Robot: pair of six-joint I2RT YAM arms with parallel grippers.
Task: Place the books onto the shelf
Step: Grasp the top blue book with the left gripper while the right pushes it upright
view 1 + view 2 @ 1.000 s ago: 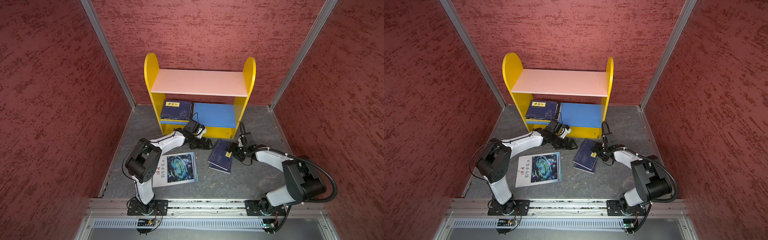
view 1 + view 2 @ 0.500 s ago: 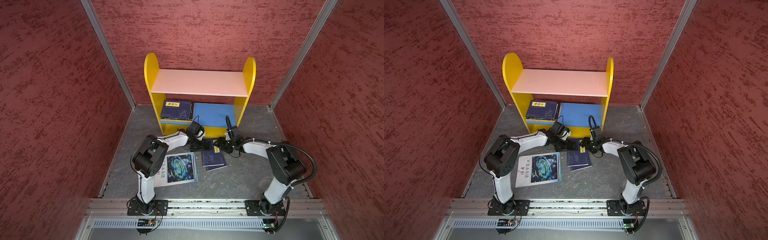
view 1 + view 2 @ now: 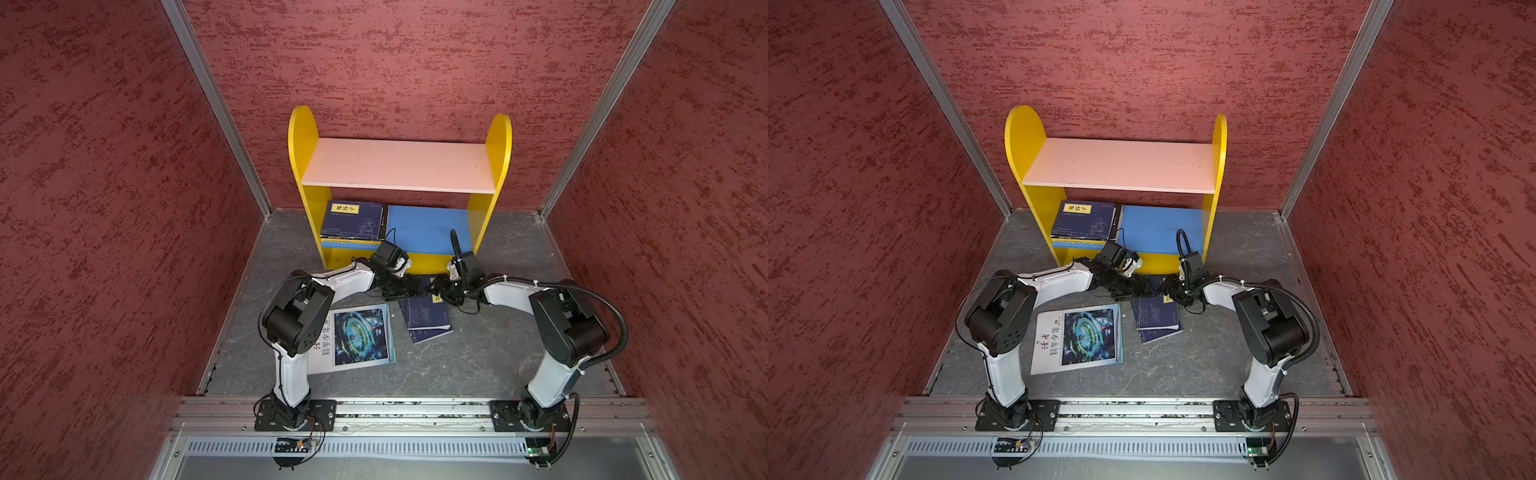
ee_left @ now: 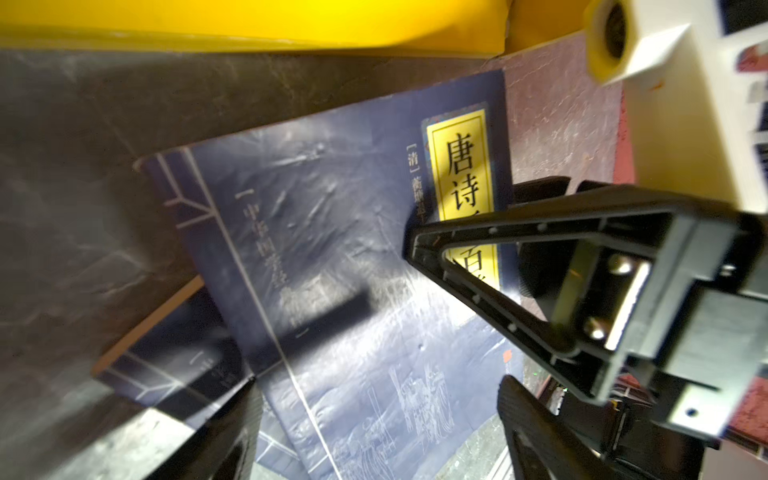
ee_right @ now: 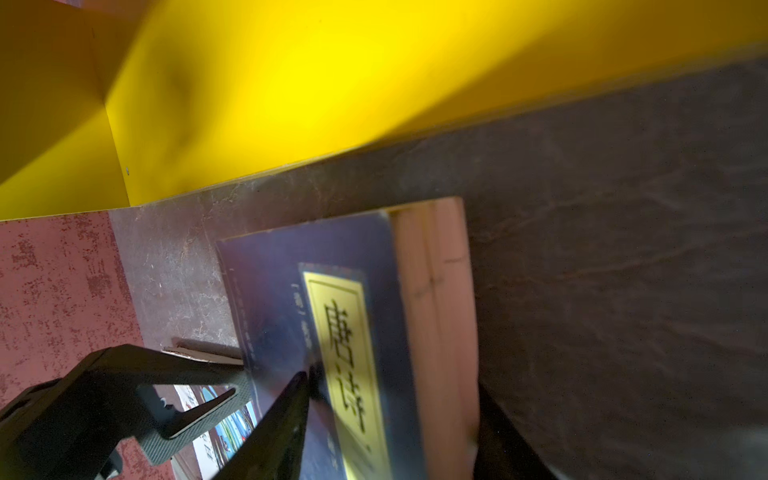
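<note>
since the earlier frame the navy yellow-labelled book (image 3: 426, 313) slid left to frame centre, just below the yellow wooden shelf (image 3: 300, 137). left tool (image 3: 413, 287) gapes wide over it; right tool (image 3: 436, 291) half-open astride its edge, grip unclear.

Both top views look steeply down toward the shelf (image 3: 399, 166); both wrist views sit close over the same navy book (image 4: 332, 257).

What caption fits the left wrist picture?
Navy book with yellow label in front of the yellow shelf.
</note>
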